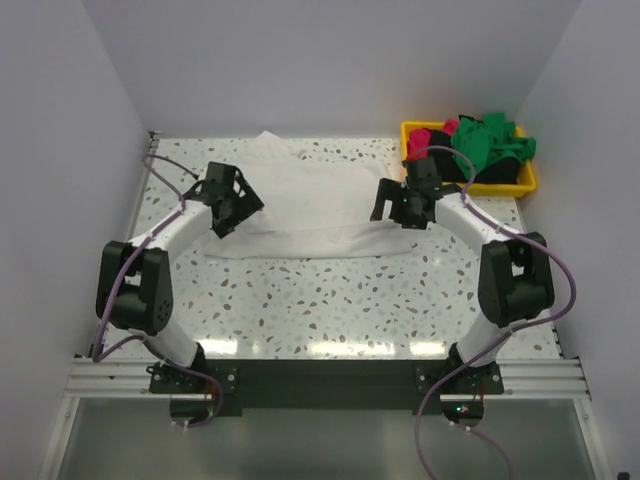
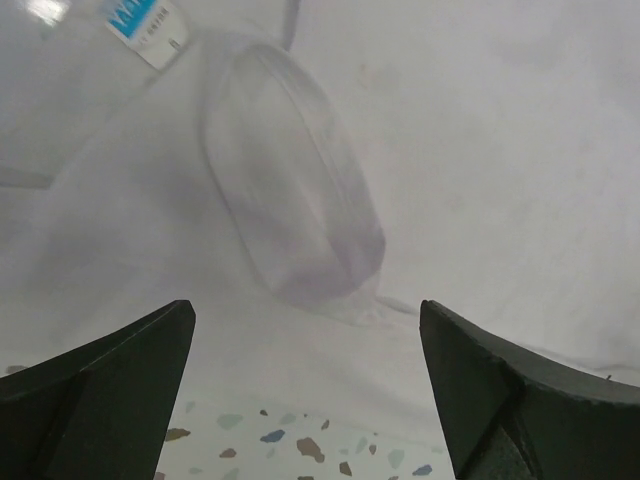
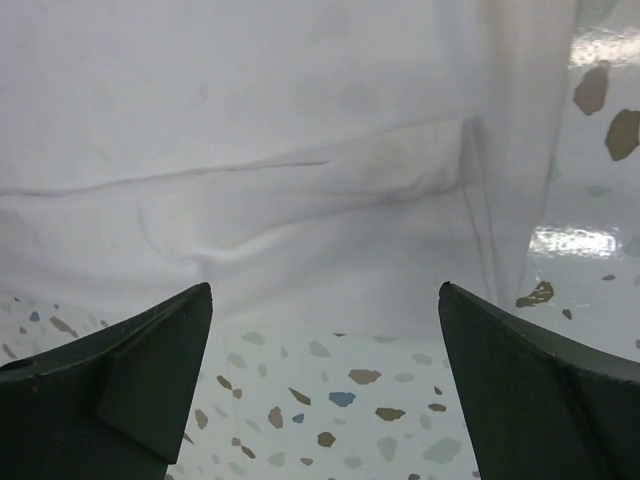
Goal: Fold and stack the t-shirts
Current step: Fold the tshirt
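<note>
As it lies spread, white t-shirt (image 1: 310, 205) shows blue label (image 2: 148, 25)

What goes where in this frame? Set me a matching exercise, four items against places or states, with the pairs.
Items:
1 white shirt
2 green shirt
3 bin
4 left gripper

Places or states:
A open, above the white shirt's near edge
B far right corner of the table
C spread out mid-table
D heaped in the bin

Pairs: 1-C, 2-D, 3-B, 4-A
</note>
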Robot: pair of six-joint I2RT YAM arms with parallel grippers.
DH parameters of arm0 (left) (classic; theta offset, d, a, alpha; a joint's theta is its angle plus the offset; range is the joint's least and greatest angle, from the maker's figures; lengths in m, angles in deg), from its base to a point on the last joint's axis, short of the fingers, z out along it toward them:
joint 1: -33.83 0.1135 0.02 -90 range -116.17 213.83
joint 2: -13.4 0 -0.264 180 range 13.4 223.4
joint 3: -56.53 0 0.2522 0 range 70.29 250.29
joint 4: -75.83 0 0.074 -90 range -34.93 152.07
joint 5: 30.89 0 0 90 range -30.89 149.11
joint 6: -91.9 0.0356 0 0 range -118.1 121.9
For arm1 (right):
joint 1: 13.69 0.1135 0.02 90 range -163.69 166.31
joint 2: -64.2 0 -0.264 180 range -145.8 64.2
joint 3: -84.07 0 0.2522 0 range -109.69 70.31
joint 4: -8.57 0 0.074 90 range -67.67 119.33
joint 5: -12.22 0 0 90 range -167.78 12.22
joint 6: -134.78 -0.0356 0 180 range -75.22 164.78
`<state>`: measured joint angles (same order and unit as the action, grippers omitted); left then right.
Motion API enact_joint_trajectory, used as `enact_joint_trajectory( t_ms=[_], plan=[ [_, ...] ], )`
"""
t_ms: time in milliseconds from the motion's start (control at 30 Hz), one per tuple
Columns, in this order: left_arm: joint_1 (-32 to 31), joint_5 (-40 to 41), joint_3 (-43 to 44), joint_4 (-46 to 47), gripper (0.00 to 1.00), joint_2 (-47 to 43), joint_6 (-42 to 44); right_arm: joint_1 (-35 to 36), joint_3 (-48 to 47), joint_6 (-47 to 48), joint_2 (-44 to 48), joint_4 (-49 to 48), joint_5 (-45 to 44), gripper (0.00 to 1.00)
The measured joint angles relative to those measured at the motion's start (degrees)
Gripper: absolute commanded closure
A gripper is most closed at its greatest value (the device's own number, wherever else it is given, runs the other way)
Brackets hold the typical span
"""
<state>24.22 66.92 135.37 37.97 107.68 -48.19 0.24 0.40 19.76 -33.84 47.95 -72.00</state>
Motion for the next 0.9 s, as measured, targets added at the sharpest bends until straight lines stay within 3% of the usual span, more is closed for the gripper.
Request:
enact_joint_trajectory(
  t_ms=[167, 400, 733, 900],
  plan=[
    [-4.1, -4.6, -3.3, 1.4, 0.00, -0.1, 0.1, 3.6, 1.4, 0.0, -0.3, -2.0, 1.7, 0.01],
    [-4.4, -6.8, -2.7, 5.0, 0.00, 4.6, 0.0, 5.6, 1.7, 0.2, -3.5, -3.9, 3.2, 0.01],
    [-4.4, -5.8, 6.9, 5.5, 0.00, 13.9, 0.3, 5.4, 1.8, 0.8, -4.1, -3.2, 1.2, 0.01],
    [-4.4, -3.3, 16.6, 7.5, 0.00, 19.8, 3.8, 5.4, 1.7, 1.0, -4.1, -2.5, 0.0, 0.01]
  ],
)
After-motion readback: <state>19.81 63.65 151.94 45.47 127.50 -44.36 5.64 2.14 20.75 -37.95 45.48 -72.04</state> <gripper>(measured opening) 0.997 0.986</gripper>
